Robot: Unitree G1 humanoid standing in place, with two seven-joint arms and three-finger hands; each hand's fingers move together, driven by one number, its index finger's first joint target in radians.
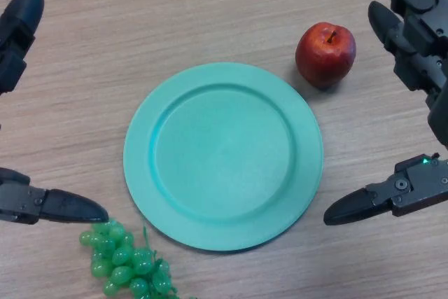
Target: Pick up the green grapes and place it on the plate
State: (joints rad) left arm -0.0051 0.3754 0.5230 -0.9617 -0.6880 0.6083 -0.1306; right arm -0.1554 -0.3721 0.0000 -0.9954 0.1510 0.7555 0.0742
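From my station I see only a light wood-grain table (210, 12) filling the head view; nothing of the room beyond it shows, and I can read no brand, label or writing on anything. I count one plate (222, 155), teal green and round, lying bare in the middle; one red apple (325, 54) just off its upper right rim, not touching it; and one bunch of green grapes (127, 260) at the bottom left, close beside the plate's lower left edge and partly cut by the frame. My left hand (42, 204) comes in from the left, fingers spread and straight, holding nothing, one dark fingertip right above the grapes. My right hand (413, 47) sits at the right edge, likewise spread wide and empty, well apart from the grapes.
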